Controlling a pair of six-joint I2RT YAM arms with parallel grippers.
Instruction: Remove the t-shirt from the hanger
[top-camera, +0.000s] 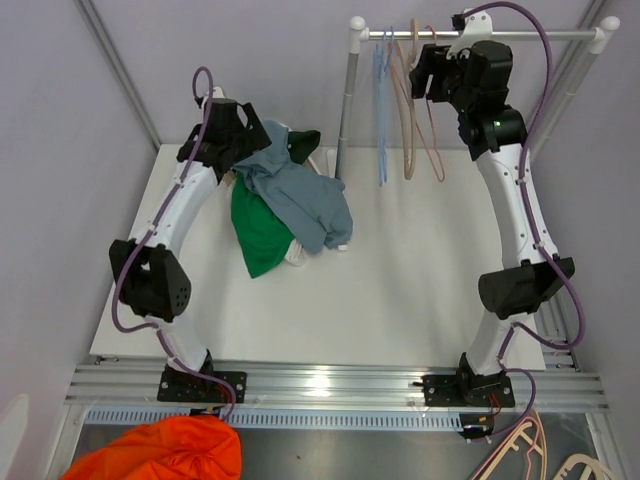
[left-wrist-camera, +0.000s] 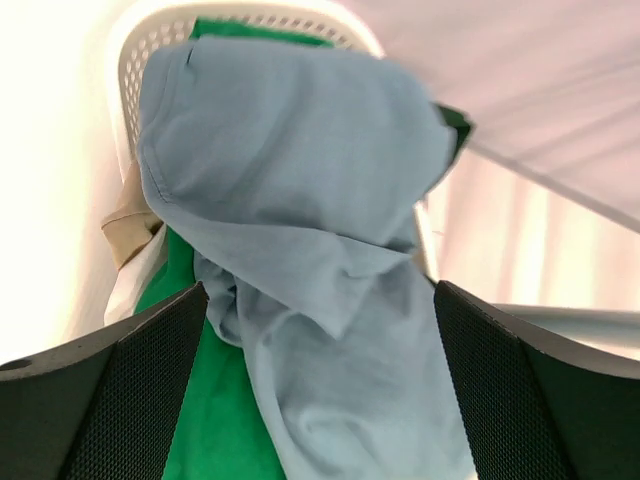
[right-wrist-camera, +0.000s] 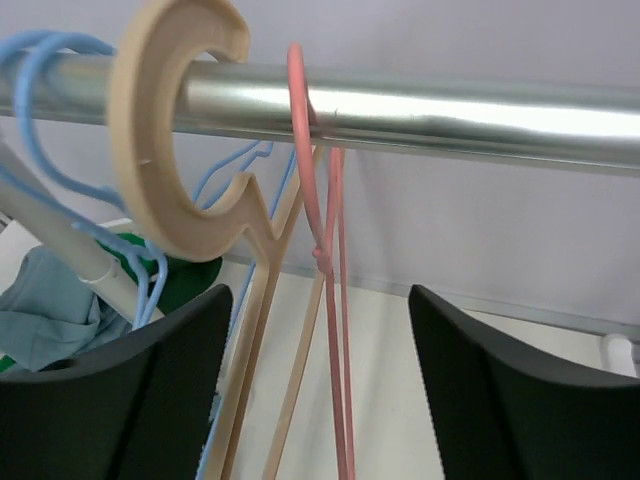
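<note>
The left arm bends out over the far corner of the surface (top-camera: 420, 280), well to the left of the rail (right-wrist-camera: 450, 110) and lower than it. Its hand (left-wrist-camera: 320, 295) points more sideways than down, fingers spread wide either side of the blue-grey t-shirt (top-camera: 300, 195) without closing on it. The t-shirt is off any hanger. It lies crumpled over a green garment (top-camera: 258, 235) and the rim of a white basket (left-wrist-camera: 130, 70), trailing onto the surface.

The right arm stretches up and away, elbow nearly straight, with its hand (right-wrist-camera: 320, 300) just below the rail. Its fingers are parted and grip nothing. On the rail in front of that hand hang a tan hanger (right-wrist-camera: 150, 150), a thin pink hanger (right-wrist-camera: 300, 130) touching it, and blue hangers (right-wrist-camera: 40, 60) further left, all bare.
</note>
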